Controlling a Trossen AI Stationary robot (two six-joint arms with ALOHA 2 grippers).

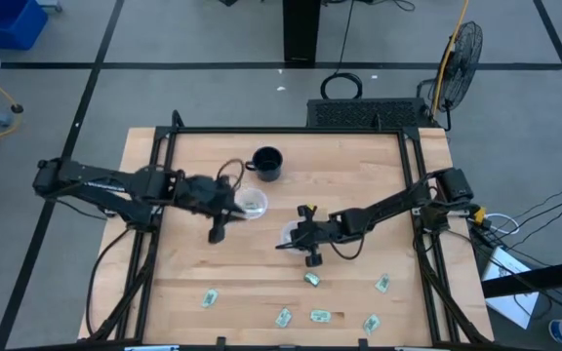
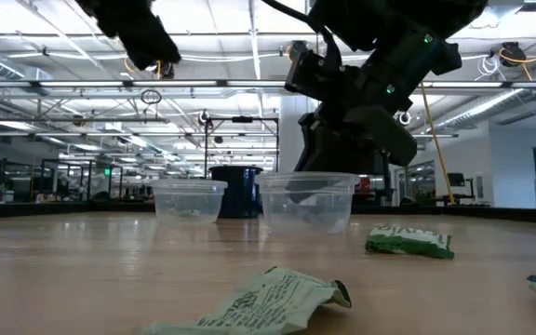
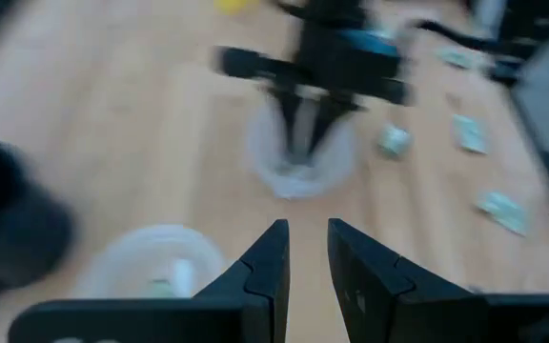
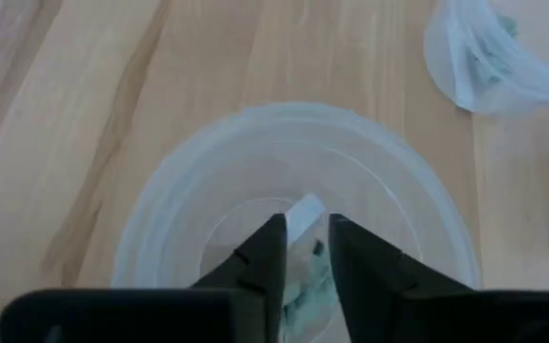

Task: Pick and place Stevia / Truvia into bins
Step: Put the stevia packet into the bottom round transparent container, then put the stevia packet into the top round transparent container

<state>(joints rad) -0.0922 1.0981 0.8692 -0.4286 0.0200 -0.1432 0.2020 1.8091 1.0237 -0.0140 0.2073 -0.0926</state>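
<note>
High view: right gripper points down over a clear plastic cup.

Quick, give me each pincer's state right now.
Left pincer: slightly open, empty, hanging by the left cup.
Right pincer: open over the right cup, a packet lying below its tips.

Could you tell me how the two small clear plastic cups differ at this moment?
The clear plastic cup near the black mug sits by the raised left gripper; the other clear plastic cup has the right gripper poised over its mouth. The first lies closer to the left gripper. Both are round, upright and hold a packet.
</note>
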